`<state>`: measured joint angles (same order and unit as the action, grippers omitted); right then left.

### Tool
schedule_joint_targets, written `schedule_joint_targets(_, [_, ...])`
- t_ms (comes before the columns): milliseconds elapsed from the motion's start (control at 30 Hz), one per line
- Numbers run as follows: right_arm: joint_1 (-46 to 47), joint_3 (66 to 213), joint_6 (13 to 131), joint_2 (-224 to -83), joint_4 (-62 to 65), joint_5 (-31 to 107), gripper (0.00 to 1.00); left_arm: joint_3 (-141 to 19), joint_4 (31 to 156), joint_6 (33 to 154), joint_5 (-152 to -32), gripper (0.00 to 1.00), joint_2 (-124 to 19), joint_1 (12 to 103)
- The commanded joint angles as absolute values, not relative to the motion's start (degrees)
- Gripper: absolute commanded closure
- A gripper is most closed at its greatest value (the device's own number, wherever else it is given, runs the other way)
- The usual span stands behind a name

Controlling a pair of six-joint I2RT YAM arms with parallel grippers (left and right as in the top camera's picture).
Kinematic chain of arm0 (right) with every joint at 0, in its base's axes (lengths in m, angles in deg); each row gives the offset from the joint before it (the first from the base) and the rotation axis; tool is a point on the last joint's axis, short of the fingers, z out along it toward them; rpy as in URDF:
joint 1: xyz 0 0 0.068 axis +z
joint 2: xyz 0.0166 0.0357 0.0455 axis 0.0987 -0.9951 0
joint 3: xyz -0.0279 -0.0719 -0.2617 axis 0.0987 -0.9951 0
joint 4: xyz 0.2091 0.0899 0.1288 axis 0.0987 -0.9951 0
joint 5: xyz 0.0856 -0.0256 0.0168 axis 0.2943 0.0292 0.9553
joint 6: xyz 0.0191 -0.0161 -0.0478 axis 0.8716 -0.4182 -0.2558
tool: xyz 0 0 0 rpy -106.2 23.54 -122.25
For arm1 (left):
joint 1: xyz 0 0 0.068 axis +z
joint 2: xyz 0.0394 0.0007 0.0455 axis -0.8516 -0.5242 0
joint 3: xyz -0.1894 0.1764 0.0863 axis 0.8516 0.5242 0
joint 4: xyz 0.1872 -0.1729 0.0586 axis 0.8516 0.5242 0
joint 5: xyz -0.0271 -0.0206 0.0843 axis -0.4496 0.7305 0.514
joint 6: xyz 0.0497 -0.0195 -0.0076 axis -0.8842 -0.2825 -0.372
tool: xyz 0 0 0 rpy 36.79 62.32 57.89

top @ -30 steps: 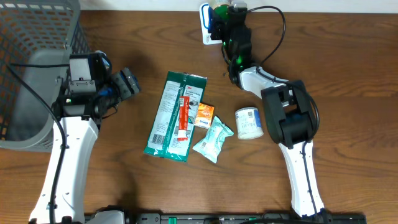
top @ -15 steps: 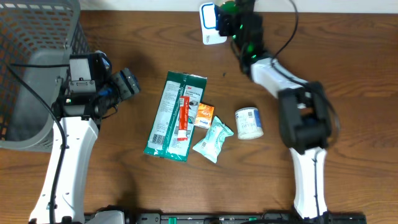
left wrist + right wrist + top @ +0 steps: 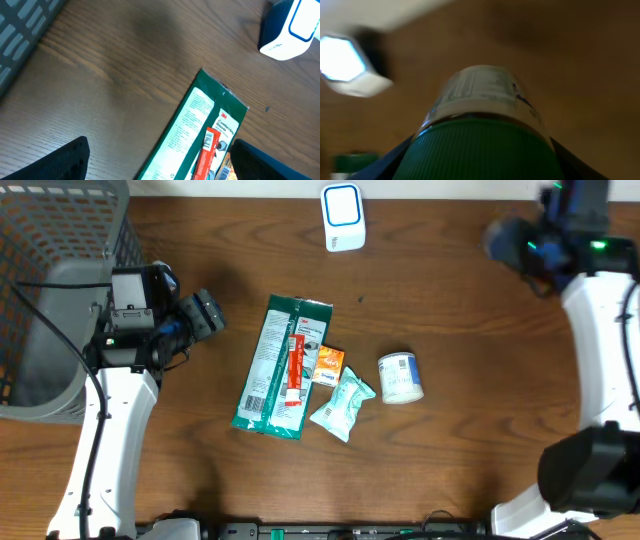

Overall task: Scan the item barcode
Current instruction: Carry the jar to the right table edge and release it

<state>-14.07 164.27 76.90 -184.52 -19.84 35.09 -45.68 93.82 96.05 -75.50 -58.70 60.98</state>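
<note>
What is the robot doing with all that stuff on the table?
Its job is scanning barcodes. The right gripper holds a green-lidded jar, off to the right of the white scanner. The left gripper is open and empty, hovering between the grey basket and a green packet. That packet, some small pouches and a little tub lie in the middle.

Green-lidded jar (image 3: 480,142), label blurred

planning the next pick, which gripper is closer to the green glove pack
Left. The left gripper hangs just left of the green glove pack; the right gripper is far off to its upper right.
</note>
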Motion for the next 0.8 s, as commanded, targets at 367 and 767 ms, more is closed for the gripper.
schedule_joint_targets(367, [-39.18,141.65,77.78,-186.86,-15.16,38.9,0.92,-46.84,93.82,95.31,-74.95,0.12,-58.39,61.22])
schedule_joint_targets(767, [-40.34,140.95,74.78,-186.86,-16.21,39.01,0.01,-46.84,93.82,95.31,-74.95,0.12,-58.39,61.22])
